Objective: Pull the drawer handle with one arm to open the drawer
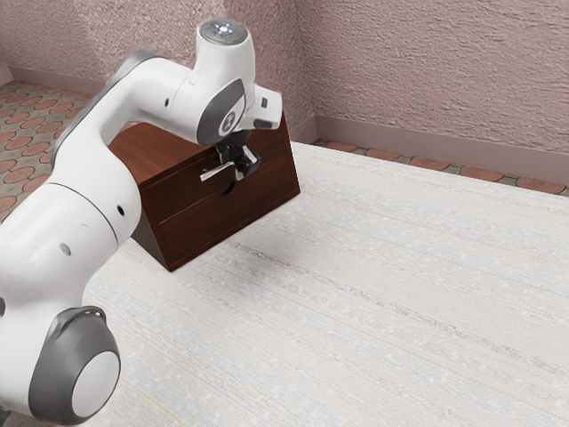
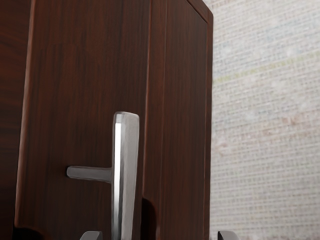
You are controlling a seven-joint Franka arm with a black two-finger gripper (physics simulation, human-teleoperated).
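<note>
fingers [image 2: 92,235] of the gripper [image 1: 233,167] stand wide apart, with the silver handle [image 2: 125,170] between them and not squeezed yet. the brown drawer box [image 1: 253,191] sits on the white table [image 1: 400,294], near 10 o'clock from the table's middle, and the drawer [image 2: 85,90] looks shut. i think the best way is to close both fingers on the middle of the bar and hold tight. then pull slow and straight out, toward 5 o'clock in the exterior view, so it does not slip.

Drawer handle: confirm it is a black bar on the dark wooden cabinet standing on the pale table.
Not black: the drawer handle is a silver metal bar, as the wrist view shows. It is on the dark wooden cabinet standing on the pale table.
</note>
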